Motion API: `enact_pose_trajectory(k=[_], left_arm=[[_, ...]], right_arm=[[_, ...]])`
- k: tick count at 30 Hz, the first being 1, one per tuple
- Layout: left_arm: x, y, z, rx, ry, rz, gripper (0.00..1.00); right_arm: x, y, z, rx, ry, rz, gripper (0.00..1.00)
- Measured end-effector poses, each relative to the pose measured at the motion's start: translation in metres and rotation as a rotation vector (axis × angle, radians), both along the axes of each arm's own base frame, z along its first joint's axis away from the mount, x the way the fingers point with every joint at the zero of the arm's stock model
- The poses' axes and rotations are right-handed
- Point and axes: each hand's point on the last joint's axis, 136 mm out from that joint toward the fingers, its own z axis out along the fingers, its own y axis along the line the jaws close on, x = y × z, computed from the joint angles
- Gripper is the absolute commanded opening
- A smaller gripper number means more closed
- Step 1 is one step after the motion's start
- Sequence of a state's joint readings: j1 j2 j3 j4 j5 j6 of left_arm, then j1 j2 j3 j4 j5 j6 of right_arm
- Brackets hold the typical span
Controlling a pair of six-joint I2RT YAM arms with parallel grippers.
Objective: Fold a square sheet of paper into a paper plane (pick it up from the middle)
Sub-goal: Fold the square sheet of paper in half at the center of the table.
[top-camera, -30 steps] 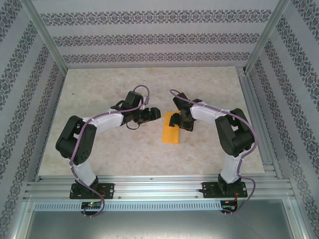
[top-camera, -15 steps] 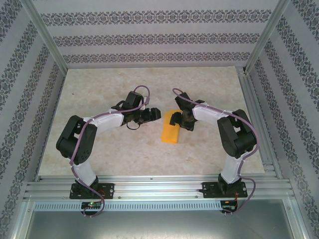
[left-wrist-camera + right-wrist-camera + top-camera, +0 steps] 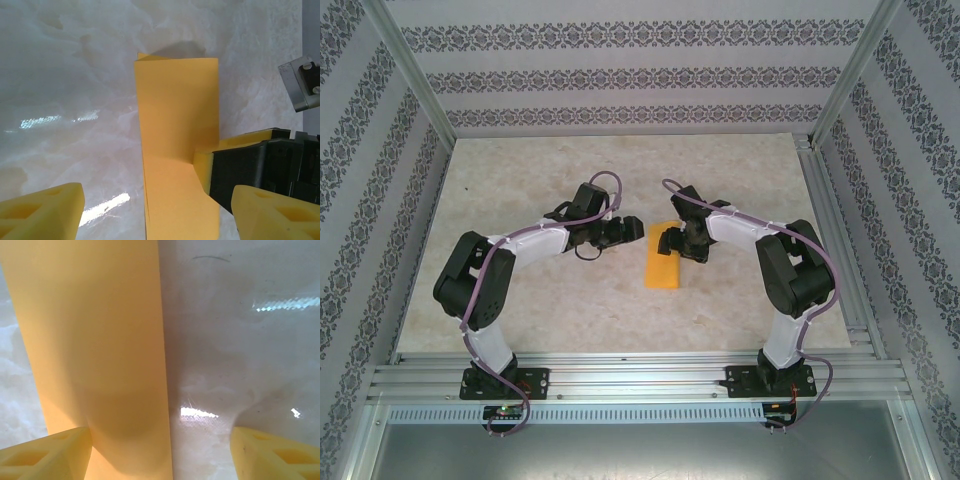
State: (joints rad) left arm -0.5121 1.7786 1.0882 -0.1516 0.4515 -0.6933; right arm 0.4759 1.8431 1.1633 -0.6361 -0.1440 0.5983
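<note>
The square sheet of paper point(image 3: 663, 260) lies flat on the marble tabletop as a narrow orange-yellow rectangle, folded in half lengthwise, with no pointed plane shape. My right gripper point(image 3: 680, 242) hangs open over its far end, one finger over the paper and the other over bare table. In the right wrist view the paper point(image 3: 95, 340) runs up the left half, with my right gripper point(image 3: 160, 457) straddling its right edge. My left gripper point(image 3: 626, 229) is open just left of the sheet. In the left wrist view the paper point(image 3: 177, 145) lies between the open left gripper point(image 3: 157, 215), and a right finger point(image 3: 235, 160) touches its right edge.
The marble tabletop point(image 3: 520, 180) is boxed in by patterned walls and aluminium rails point(image 3: 640, 375) along the front and right side. Both arms bend inward toward the middle, so their wrists sit close together there.
The left gripper has not moved. The right gripper has barely shifted, and the paper stays where it was.
</note>
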Motion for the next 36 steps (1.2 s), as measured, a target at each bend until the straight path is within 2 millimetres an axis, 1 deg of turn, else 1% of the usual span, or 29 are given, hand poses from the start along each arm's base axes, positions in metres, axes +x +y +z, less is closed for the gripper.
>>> enact_pose_trajectory(k=[5,9,13,28,34,36], left_arm=[[0.003,-0.005,0.006,-0.01,-0.012,-0.007,0.77],[0.004,-0.008,0.006,-0.013,-0.011,-0.015,0.76],[0.002,-0.009,0.005,-0.012,-0.009,-0.018,0.76],[0.003,-0.01,0.005,-0.012,-0.009,-0.019,0.76],[0.005,-0.012,0.008,-0.016,-0.014,-0.023,0.76],[0.005,-0.013,0.008,-0.015,-0.014,-0.024,0.74]], right_arm=[[0.004,0.001,0.003,0.003,-0.01,-0.003,0.74],[0.005,0.002,0.002,0.001,-0.007,-0.011,0.74],[0.004,0.0,-0.004,-0.01,0.005,-0.012,0.74],[0.005,-0.002,-0.004,-0.022,0.002,-0.014,0.74],[0.005,-0.003,-0.004,-0.03,0.0,-0.017,0.74],[0.005,-0.004,-0.004,-0.032,0.001,-0.017,0.74]])
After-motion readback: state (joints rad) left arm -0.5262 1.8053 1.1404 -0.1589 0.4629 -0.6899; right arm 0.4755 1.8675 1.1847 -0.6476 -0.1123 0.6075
